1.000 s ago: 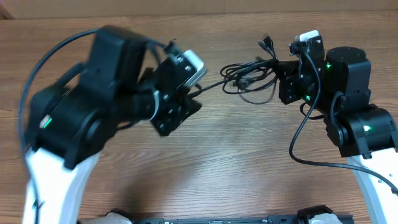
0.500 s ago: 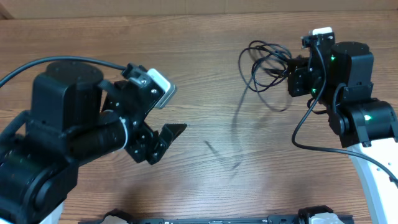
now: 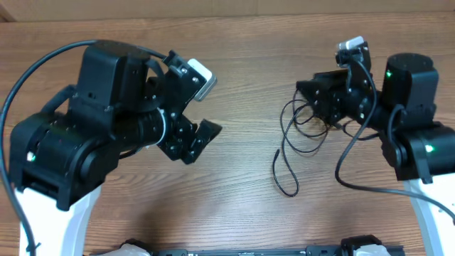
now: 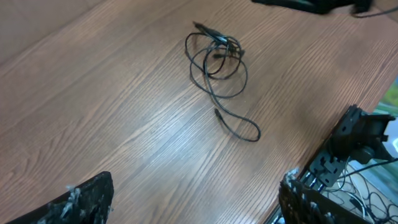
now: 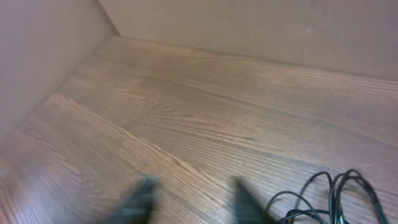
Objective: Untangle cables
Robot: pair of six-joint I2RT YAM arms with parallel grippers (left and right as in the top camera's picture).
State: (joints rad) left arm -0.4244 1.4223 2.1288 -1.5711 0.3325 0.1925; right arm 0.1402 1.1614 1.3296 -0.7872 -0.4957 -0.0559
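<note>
The cables [image 3: 302, 131] lie as a loose black tangle on the wooden table, right of centre, with one long loop trailing toward the front [image 3: 286, 186]. The left wrist view shows the tangle of cables [image 4: 216, 55] far ahead, its tail ending in a small loop. My left gripper [image 3: 201, 141] hangs open well to the left of them; its fingers [image 4: 87, 200] hold nothing. My right gripper [image 3: 308, 94] hovers high over the tangle's far edge. It is open and blurred, and the cables [image 5: 339, 191] lie to the right of its fingertips [image 5: 247, 202], outside them.
A light brown wall [image 5: 249, 25] borders the table's far side. The table's near edge with a black frame and loose wires [image 4: 354, 155] shows in the left wrist view. The thick black arm cable [image 3: 345, 153] hangs beside the right arm.
The right gripper opened and let go of the cables, which dropped from mid-air onto the table and spread out. The left gripper let go earlier and pulled back left, open.
</note>
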